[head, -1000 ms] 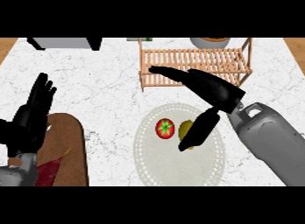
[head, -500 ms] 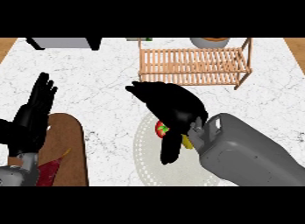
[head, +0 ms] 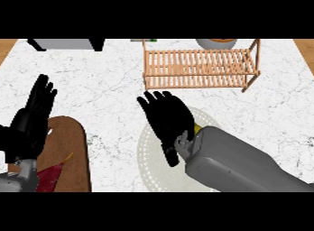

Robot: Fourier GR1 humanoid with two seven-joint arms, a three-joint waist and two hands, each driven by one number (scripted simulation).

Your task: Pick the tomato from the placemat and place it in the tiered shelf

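Right hand (head: 165, 122) lies flat over the pale round placemat (head: 150, 167), palm down, fingers straight and spread a little, grey forearm slanting in from the lower right. The tomato is hidden beneath it (only a yellow sliver peeks out). Left hand (head: 32, 118) rests upright at the left edge, fingers straight. Beyond stands the wooden tiered shelf (head: 200, 67).

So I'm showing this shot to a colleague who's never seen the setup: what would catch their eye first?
Most likely the right robot hand, black with fingers spread, hovering over the pale round placemat at centre and hiding the tomato. Next, the wooden tiered shelf standing behind it near the counter's far edge. The left robot hand rests open at the left, above a brown board.
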